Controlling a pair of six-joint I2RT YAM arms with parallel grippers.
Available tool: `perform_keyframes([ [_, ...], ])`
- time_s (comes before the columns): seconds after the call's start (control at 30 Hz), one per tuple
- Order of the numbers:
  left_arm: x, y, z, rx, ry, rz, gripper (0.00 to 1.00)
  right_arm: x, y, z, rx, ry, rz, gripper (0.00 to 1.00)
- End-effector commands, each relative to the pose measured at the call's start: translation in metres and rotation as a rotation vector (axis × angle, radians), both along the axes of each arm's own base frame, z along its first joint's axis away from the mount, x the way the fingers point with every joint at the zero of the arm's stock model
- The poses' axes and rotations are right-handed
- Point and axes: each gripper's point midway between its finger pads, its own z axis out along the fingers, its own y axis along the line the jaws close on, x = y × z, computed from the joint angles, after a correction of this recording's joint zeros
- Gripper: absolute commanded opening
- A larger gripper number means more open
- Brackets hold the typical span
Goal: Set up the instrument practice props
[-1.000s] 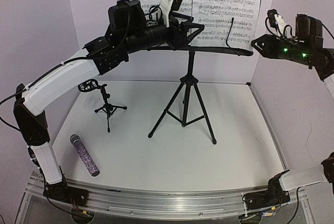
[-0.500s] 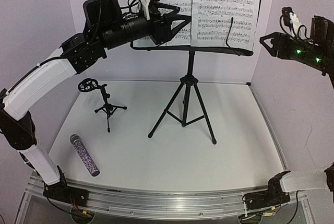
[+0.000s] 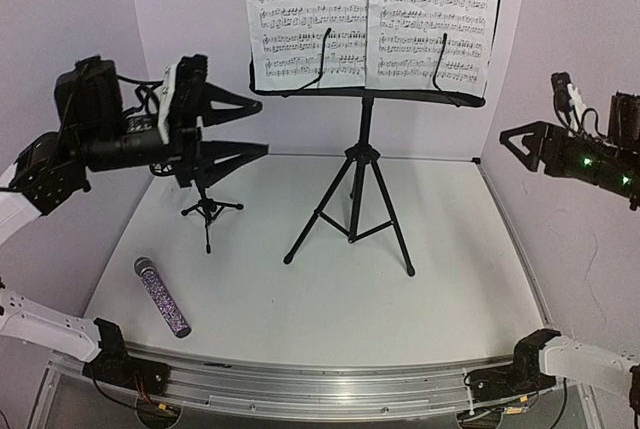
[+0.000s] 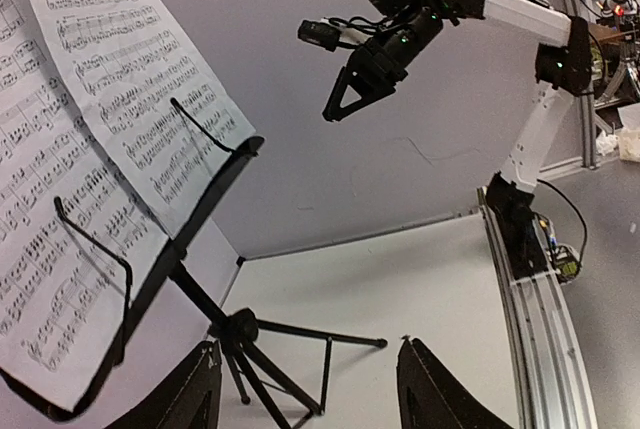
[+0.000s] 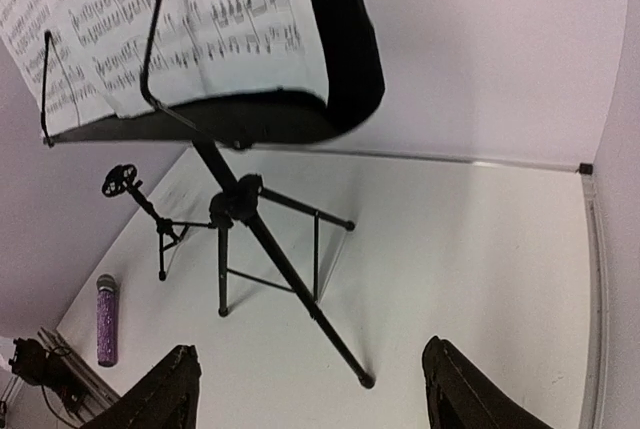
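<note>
Both spread and empty, the left gripper and right gripper hover while the purple glitter microphone lies on the white table near the small black tripod mic stand, which the left gripper could topple on descending.

You are looking at a white tabletop boxed in by three plain, pale lilac panels: a back wall, a left wall and a right wall. A thin metal strip runs along the foot of the right wall. An aluminium rail spans the near edge. Past it, your left wrist view shows grey floor. The light is even, and shadows on the tabletop are soft.
</note>
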Motion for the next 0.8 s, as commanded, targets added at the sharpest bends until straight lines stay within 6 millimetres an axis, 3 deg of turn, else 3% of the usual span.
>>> perform_keyframes([
  [0.0, -0.004, 0.016, -0.068, 0.178, 0.019, 0.018, 0.62, -0.004, 0.024, -0.059, 0.097, 0.229, 0.09, 0.81],
  [0.17, 0.009, 0.044, -0.176, 0.462, 0.114, 0.106, 0.71, -0.006, 0.036, -0.115, 0.14, 0.399, 0.119, 0.88],
  [0.27, 0.025, 0.069, -0.242, 0.656, 0.226, 0.193, 0.75, -0.008, 0.036, -0.136, 0.143, 0.436, 0.105, 0.88],
  [0.37, 0.04, 0.092, -0.274, 0.709, 0.356, 0.28, 0.75, -0.012, 0.038, -0.147, 0.15, 0.453, 0.105, 0.88],
  [0.47, 0.076, 0.121, -0.291, 0.673, 0.394, 0.46, 0.75, -0.015, 0.046, -0.16, 0.144, 0.476, 0.128, 0.88],
  [0.53, 0.107, 0.141, -0.289, 0.599, 0.409, 0.574, 0.74, -0.014, 0.056, -0.168, 0.136, 0.475, 0.154, 0.88],
  [0.6, 0.133, 0.162, -0.276, 0.515, 0.484, 0.622, 0.71, -0.017, 0.074, -0.175, 0.111, 0.467, 0.209, 0.88],
  [0.7, 0.148, 0.17, -0.239, 0.421, 0.522, 0.508, 0.69, -0.034, 0.111, -0.188, -0.001, 0.462, 0.345, 0.88],
  [0.77, 0.155, 0.17, -0.216, 0.42, 0.445, 0.423, 0.7, -0.041, 0.128, -0.198, -0.058, 0.473, 0.409, 0.88],
])
